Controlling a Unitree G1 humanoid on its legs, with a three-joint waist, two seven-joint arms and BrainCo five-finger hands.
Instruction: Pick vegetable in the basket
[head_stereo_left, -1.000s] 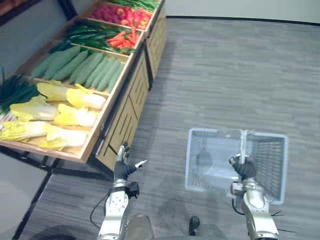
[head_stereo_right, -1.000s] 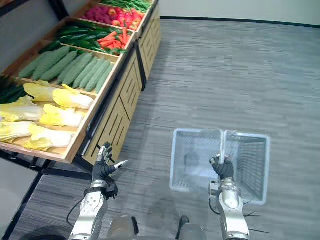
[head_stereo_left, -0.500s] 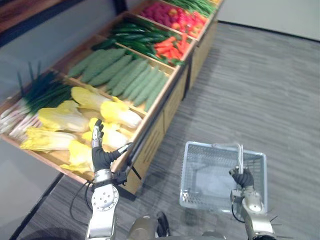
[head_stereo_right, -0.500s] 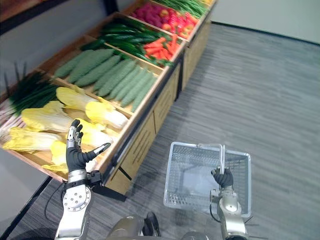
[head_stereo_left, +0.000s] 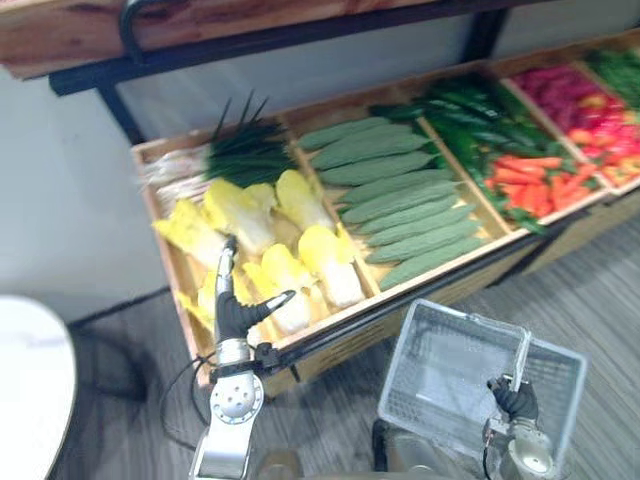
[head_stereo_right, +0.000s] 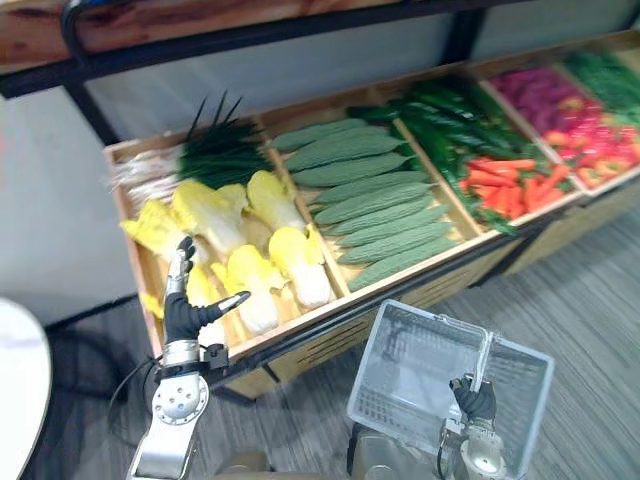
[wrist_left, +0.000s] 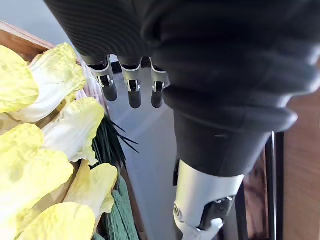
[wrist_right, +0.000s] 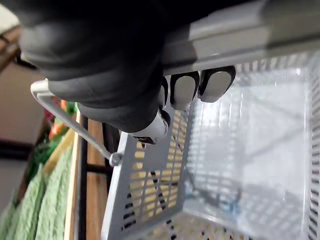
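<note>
Grips handle (head_stereo_left: 521, 352) of basket (head_stereo_left: 404, 346) with curled right hand (head_stereo_left: 515, 400), lower right. Hovers left hand (head_stereo_left: 235, 315), fingers straight, thumb out, empty, over cabbages (head_stereo_left: 320, 255) at centre left, beside cucumbers (head_stereo_left: 400, 200).

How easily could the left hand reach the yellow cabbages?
Probably easily: the left hand is open and hovers close over the yellow cabbages, nothing between them. The right hand holds the basket handle.

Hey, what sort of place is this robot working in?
Probably a grocery shop's produce section: a slanted wooden stand of sorted cabbages, green gourds and carrots, plus a shopping basket carried in the right hand.
</note>
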